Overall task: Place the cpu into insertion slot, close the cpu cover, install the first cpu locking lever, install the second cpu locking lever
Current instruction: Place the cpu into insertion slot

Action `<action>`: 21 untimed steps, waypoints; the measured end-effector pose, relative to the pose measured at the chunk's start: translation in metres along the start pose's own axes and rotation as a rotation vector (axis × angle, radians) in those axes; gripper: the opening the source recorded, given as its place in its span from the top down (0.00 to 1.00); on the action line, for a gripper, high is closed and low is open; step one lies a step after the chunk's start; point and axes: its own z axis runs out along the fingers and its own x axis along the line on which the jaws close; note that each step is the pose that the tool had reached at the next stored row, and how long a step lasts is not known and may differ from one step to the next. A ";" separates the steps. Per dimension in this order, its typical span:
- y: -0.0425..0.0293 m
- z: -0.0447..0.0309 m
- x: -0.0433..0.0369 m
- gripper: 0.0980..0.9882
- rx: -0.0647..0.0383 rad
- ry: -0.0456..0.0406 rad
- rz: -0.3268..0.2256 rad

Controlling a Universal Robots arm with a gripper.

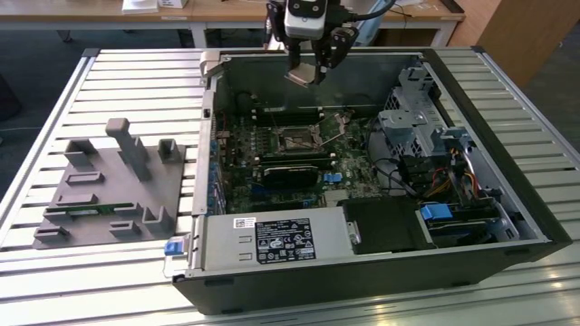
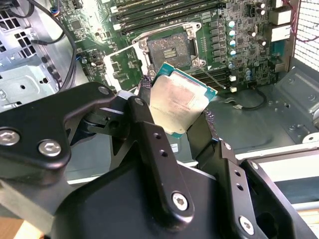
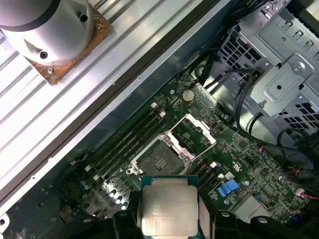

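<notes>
- The gripper (image 1: 313, 69) hangs over the far part of an open computer case (image 1: 363, 275) that lies on its side on a slatted tabletop (image 1: 127, 88)
- Its fingers (image 2: 145, 84) are set wide and clamp the cpu (image 2: 182, 102) by two opposite edges; the chip's dull silver top faces the camera in both wrist views, with a green rim around it
- In the exterior view the cpu (image 1: 303, 76) is up in the air and tilted, above the motherboard and well apart from it
- The insertion slot (image 1: 297, 141) sits near the middle of the board, with a silver metal frame and a dark centre, and nothing lies in it
- In the first wrist view the slot (image 3: 160, 160) lies just beyond the held cpu (image 3: 169, 206), not touching it
- The cpu cover (image 3: 202, 128) is swung open, a thin silver frame standing off one side of the slot, green board showing through its window
- Long dark memory slots (image 2: 164, 15) run beside the slot
- On the tabletop at the exterior view's left, beside the case, rests a grey moulded fixture (image 1: 109, 183) with upright posts
- A metal drive cage (image 1: 408, 122) and bundled cables fill the case toward the exterior view's right
</notes>
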 end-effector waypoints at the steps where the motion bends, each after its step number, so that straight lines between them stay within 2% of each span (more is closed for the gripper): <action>1: 0.0000 0.0003 0.0000 0.50 0.000 0.0001 0.000; 12: -0.0002 0.0023 -0.0001 0.50 0.000 0.0000 0.000; 21: -0.0003 0.0035 -0.0001 0.50 -0.001 -0.0033 0.037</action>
